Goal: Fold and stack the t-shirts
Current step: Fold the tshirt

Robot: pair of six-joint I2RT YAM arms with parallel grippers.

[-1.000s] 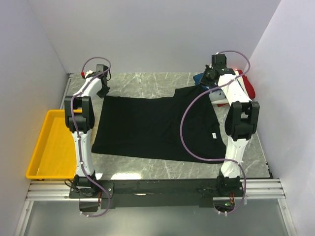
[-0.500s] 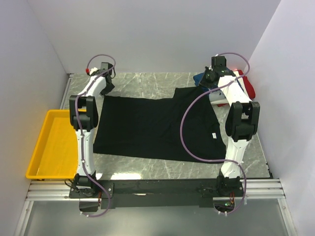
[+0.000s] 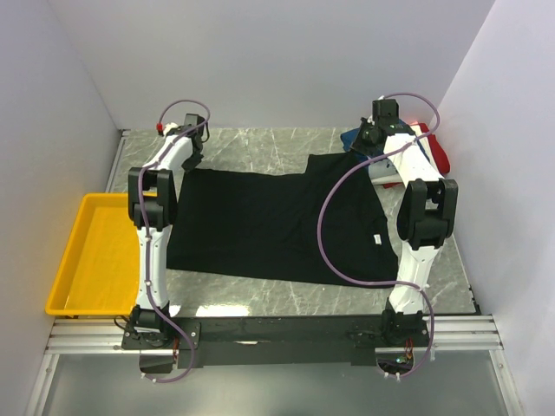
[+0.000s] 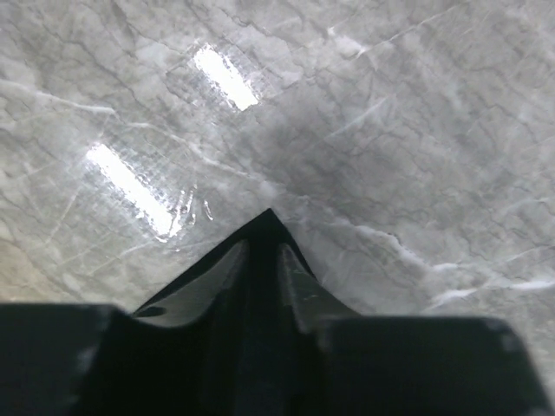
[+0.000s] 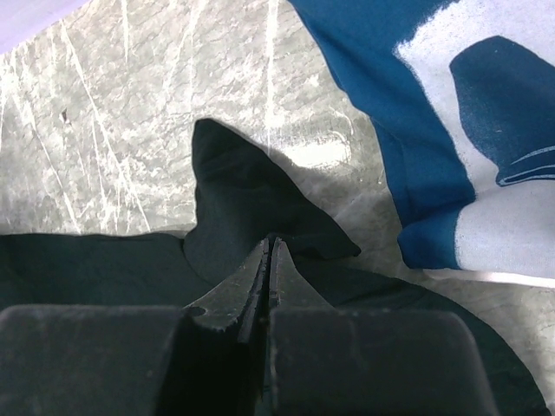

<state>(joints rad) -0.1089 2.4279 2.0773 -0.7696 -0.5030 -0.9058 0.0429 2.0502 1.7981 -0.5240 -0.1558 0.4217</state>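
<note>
The black t-shirt [image 3: 269,221] lies spread flat across the table's middle. My left gripper [image 3: 192,158] is at its far left corner. In the left wrist view the left gripper [image 4: 262,249] has its jaws narrowly apart, closed on black cloth, and the corner's tip [image 4: 269,217] pokes out past them. My right gripper [image 3: 368,147] is at the shirt's far right corner. In its wrist view the right gripper [image 5: 270,240] is shut on a raised flap of the black cloth [image 5: 243,186]. The blue t-shirt [image 5: 408,113] with its white print lies just to the right.
A yellow tray [image 3: 91,251] sits on the table's left side. The blue t-shirt [image 3: 353,139] and a red one [image 3: 440,156] are piled at the back right corner, beside the right arm. Walls close in the table on three sides.
My left gripper has moved right and toward the back wall, and opened and closed again. The shirt's left edge has shifted slightly right. The right arm has stayed put.
</note>
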